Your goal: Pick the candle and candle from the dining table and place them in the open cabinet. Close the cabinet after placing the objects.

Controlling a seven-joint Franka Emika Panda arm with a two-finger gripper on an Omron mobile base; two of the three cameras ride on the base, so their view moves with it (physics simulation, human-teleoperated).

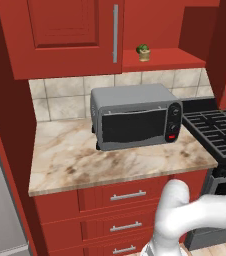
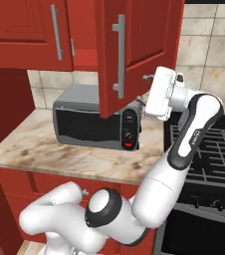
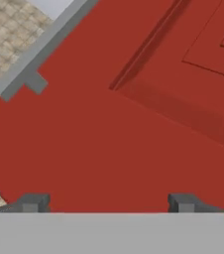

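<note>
Red cabinet [image 3: 134,129] door panel faces the tool [image 3: 106,203], whose fingers stand apart.

1. A red wooden wall cabinet [image 1: 75,35] hangs above a marble counter. It has panelled doors and long vertical silver bar handles.
2. Its left door is shut. Its right door [image 2: 134,50] stands swung outward, exposing a red shelf.
3. On that shelf, just inside the opening, stands one tiny olive-gold object with a green top [image 1: 143,52], upright, too small to identify.
</note>
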